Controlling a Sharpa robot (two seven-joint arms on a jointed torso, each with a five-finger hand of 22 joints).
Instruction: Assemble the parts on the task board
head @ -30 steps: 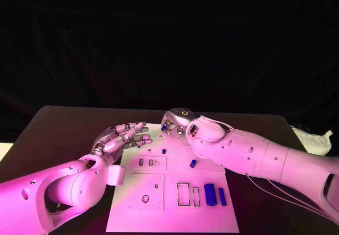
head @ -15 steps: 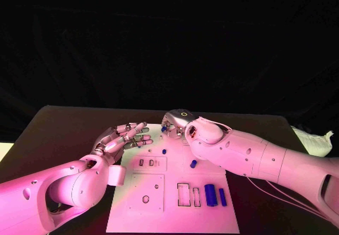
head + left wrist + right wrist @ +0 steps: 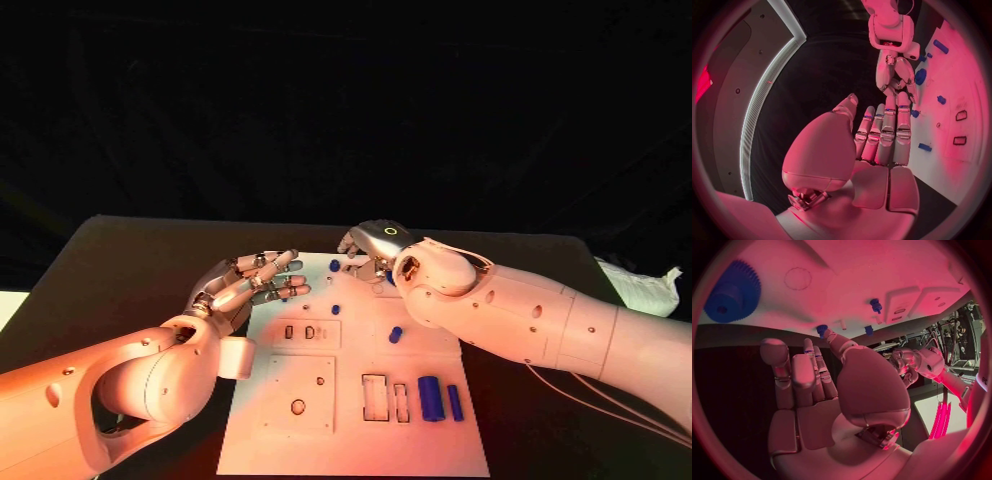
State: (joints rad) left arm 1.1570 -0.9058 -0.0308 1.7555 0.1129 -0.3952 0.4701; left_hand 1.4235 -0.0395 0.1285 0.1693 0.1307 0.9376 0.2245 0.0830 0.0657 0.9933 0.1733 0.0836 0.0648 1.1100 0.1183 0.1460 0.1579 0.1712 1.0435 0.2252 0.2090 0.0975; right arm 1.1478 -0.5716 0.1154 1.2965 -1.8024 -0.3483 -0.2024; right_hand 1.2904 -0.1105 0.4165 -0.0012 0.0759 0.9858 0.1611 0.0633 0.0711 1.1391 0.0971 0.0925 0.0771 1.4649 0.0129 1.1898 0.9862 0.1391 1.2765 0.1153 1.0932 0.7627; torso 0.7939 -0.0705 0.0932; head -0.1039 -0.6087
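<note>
Black table (image 3: 130,260), with white board (image 3: 353,440) flat at its middle, long side running away from the robot. On the board: cut rectangular slots, 2 round holes, and blue parts scattered over it. Near end, right of the slots: thick blue cylinder (image 3: 430,397) beside a thinner blue rod (image 3: 454,401), lying parallel, apart. Further up: small blue peg (image 3: 394,335) mid-board, smaller blue stud (image 3: 336,310) above the small slots, another blue piece (image 3: 335,265) near the far edge. Blue gear (image 3: 732,292) on the board in right wrist view. Left hand (image 3: 248,285) at the board's far left edge, fingers stretched out side by side, holding nothing, a small blue bit (image 3: 924,147) just beside the fingertips. Right hand (image 3: 378,250) over the far end, fingers partly curled, just opening, nothing gripped, thumb tip close to a blue piece (image 3: 821,330) at the board edge. Compared with 1 second ago: right hand shifted slightly right; blue piece formerly at its fingers now lying free beside it; left hand unmoved.
</note>
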